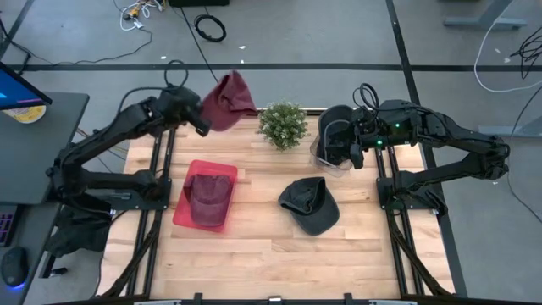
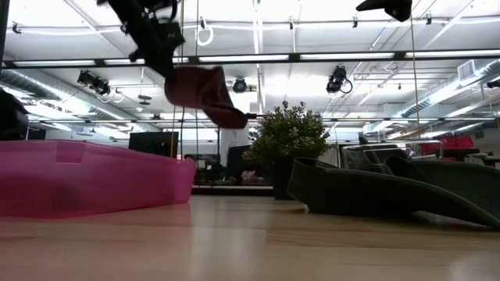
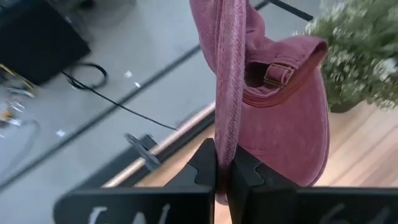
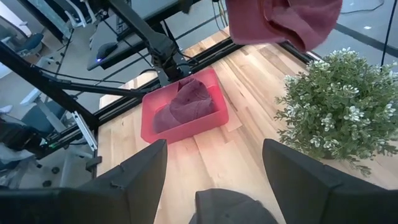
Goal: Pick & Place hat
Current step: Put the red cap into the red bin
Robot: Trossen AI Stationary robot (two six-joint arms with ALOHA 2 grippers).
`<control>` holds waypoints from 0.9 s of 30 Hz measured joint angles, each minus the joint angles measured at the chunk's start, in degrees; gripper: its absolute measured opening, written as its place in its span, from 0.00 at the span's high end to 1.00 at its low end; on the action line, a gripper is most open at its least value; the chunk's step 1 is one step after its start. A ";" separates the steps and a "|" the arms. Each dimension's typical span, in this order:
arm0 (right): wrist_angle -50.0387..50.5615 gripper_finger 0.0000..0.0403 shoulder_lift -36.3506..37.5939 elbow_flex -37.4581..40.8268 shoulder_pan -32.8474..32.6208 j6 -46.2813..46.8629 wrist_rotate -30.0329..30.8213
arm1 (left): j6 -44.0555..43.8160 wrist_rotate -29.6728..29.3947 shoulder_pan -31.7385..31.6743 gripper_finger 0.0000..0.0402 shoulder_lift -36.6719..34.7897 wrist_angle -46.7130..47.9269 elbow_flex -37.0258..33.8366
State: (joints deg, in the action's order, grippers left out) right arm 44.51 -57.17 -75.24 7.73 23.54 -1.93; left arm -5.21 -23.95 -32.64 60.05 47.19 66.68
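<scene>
Transport is in hand: a maroon cloth cap is held aloft at the tabletop's far left, pinched in the left gripper's clenched fingers. Next, lowering into the pink plastic bin seems called for. The right gripper waits with spread fingers, far right.

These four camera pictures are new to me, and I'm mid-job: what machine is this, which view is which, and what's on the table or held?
Two dark robot arms work at a wooden table. One picture looks straight down, one level across the tabletop, and one looks out from each wrist. The left gripper is shut on a maroon hat, lifted above the table's far edge. The right gripper hangs open near a clear bin. On the table: a pink tray holding another maroon hat, a dark hat and a small plant.
</scene>
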 joint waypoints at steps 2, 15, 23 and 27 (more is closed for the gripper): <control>0.01 0.34 0.00 0.00 0.00 -0.16 -0.01 | 0.08 -3.65 2.51 0.97 -0.04 2.98 3.52; -2.12 0.34 0.00 0.00 0.02 -1.17 -0.01 | 12.53 -26.65 21.74 0.97 5.08 11.72 15.18; -2.16 0.34 0.00 0.00 0.02 0.11 0.02 | 40.50 -48.62 29.35 0.97 15.97 11.41 17.39; -2.17 0.34 0.00 0.00 0.02 0.98 0.02 | 47.75 -53.36 30.62 0.97 18.31 11.16 17.39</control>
State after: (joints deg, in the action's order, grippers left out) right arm 42.34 -57.17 -75.24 7.75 24.52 -1.91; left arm 42.55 -77.31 -2.02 78.36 58.35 84.07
